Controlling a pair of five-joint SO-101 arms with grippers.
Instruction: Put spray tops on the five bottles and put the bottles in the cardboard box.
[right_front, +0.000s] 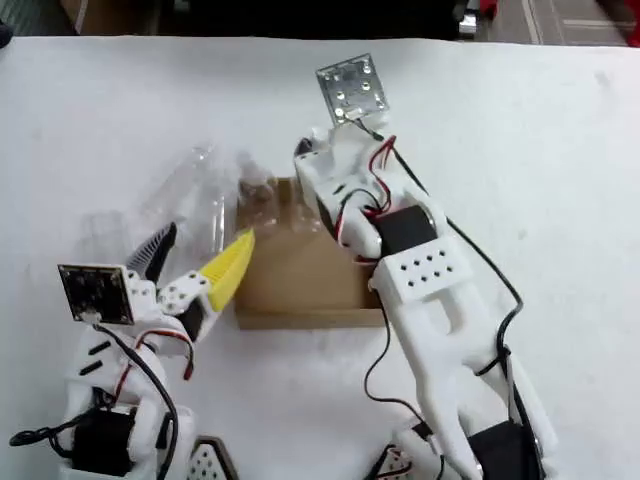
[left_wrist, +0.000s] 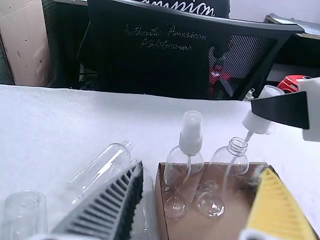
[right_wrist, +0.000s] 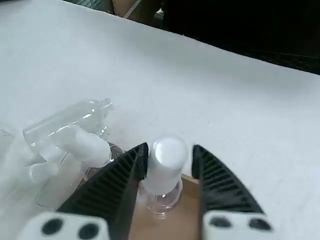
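As the right gripper (right_wrist: 170, 152) hangs over the far left corner of the cardboard box (right_front: 300, 275), its two black jaws are closed on a white spray top (left_wrist: 260, 121). The top sits between them near their tips, with its cap poking up past them. From the left wrist view, this spray top is held tilted, just above and a little to one side of an open bottle (left_wrist: 227, 172) that stands in the box. Its thin tube reaches down to that bottle's neck; whether the tube's end is inside the neck I cannot tell. Just beside the open bottle, in the same corner of the box, stands a capped bottle (left_wrist: 184, 167) that already wears its own spray top. The right arm (right_front: 430, 300) stretches across the box's right side. The left gripper (right_front: 208, 236) sits just outside the box's left wall with its jaws spread wide and nothing held between them. Its black finger (left_wrist: 107, 202) is the one farther from the box, and the tip of its yellow finger (left_wrist: 275, 210) is at the box's left wall. On the white table (right_front: 520, 140), left of the box, a lying bottle (left_wrist: 100, 167) rests on its side without a top. A second lying bottle (left_wrist: 146, 190) is nearer the box wall, partly hidden behind the black finger. A third bottle (left_wrist: 22, 212), also without a top, lies farthest left of the box.
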